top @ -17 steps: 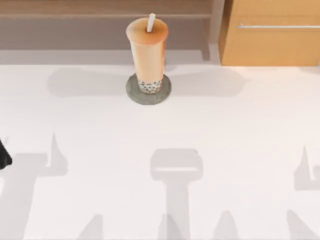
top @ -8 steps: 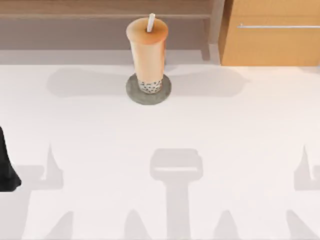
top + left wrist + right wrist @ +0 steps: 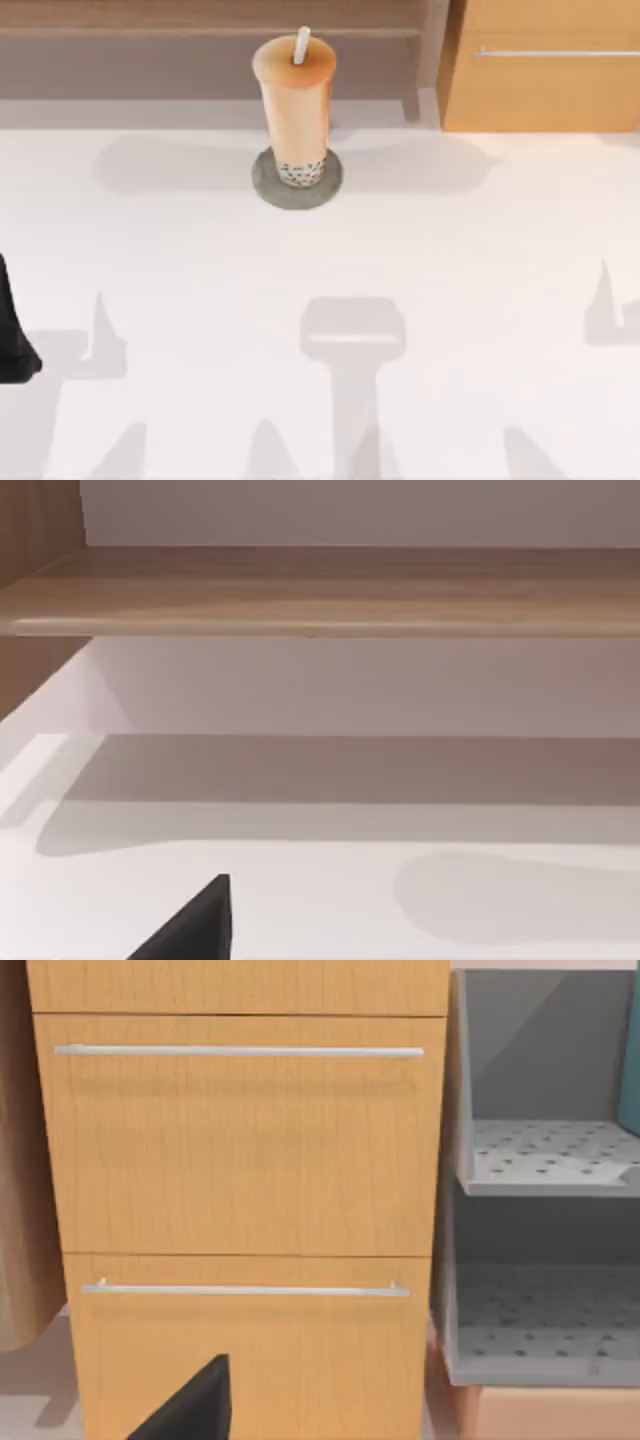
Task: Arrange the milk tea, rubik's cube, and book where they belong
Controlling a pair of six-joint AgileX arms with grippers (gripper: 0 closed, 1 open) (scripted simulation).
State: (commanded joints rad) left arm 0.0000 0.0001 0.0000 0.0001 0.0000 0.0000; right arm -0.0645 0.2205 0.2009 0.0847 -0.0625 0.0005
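Observation:
The milk tea [image 3: 295,110], a tall clear cup of peach-tan drink with dark pearls and a white straw, stands upright on a flat grey round coaster [image 3: 330,185] at the back middle of the table. My left gripper [image 3: 14,340] is a dark shape at the table's left edge, far from the cup. A dark tip of it also pokes into the left wrist view [image 3: 190,930]. A dark tip of my right gripper [image 3: 190,1405] points at a wooden drawer cabinet. The rubik's cube and the book are out of view.
A wooden shelf [image 3: 200,20] runs along the back, with its board [image 3: 320,590] over the white table. A drawer cabinet [image 3: 545,70] with metal handles [image 3: 240,1051] stands at the back right. Beside it is a grey perforated rack [image 3: 540,1150].
My left arm has come further into the top view at the left edge and moved toward the front. The shadows at the right and front of the table have shifted.

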